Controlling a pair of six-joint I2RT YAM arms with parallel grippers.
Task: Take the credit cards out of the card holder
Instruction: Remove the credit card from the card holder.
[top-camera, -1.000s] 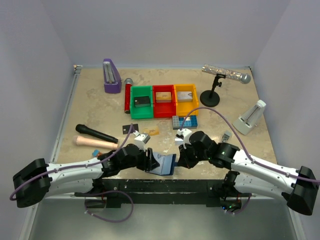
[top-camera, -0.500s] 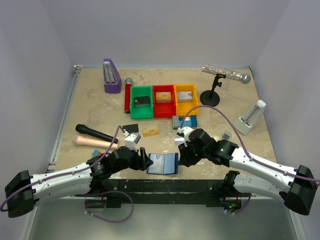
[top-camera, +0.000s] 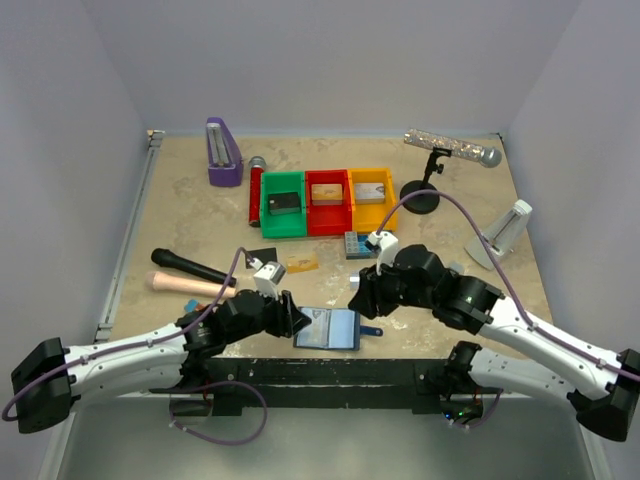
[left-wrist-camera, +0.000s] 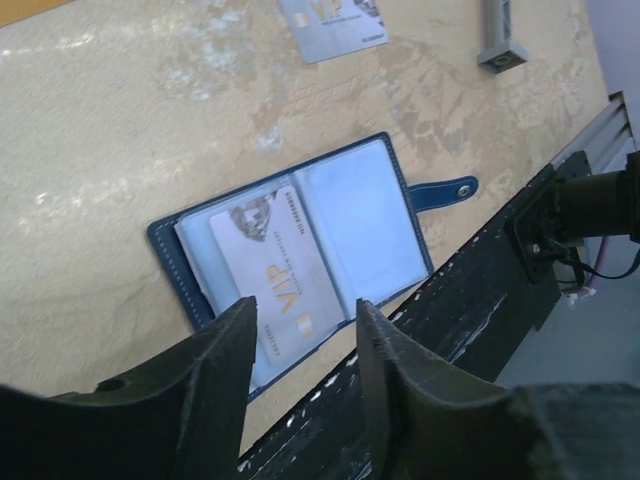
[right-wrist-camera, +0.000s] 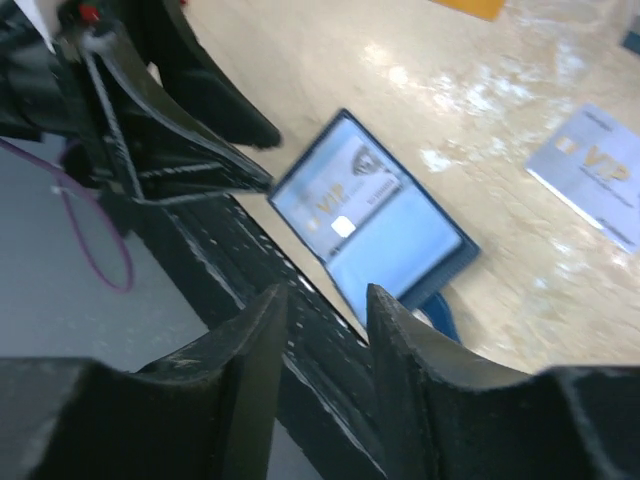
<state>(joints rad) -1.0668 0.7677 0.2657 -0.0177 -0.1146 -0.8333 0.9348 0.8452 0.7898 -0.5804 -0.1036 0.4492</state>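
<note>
A beige, marble-look tabletop (top-camera: 180, 215) is seen, boxed in by plain pale lavender-grey walls (top-camera: 320, 60). Toward the back, a row of green, red and orange plastic bins (top-camera: 328, 228) is lined up, with a purple wedge-shaped metronome (top-camera: 224, 152) off to the left and a glittery silver microphone on a black stand (top-camera: 452, 150) to the right. A black handheld microphone (top-camera: 192, 268) is laid on the left side.

The navy-blue folding card holder (top-camera: 328, 328) is spread open flat right by the near edge, its snap tab (left-wrist-camera: 440, 190) stuck out sideways. One silvery grey VIP card (left-wrist-camera: 285, 270) is tucked in a pale pocket. A black card (top-camera: 262, 256) and a gold-tan card (top-camera: 302, 262) are laid out just beyond it, and a loose silvery card (right-wrist-camera: 590, 175) is left closer to it.

The left gripper (left-wrist-camera: 300, 310) is held over the holder's near-left edge, jaws parted, nothing between them; contact can't be made out. The right gripper (right-wrist-camera: 325, 295) is also parted and empty.

Compared with a second back, when both grippers were crowded against the holder's ends, the right one has been lifted off and drawn toward the far side, so the tab is now uncovered.
</note>
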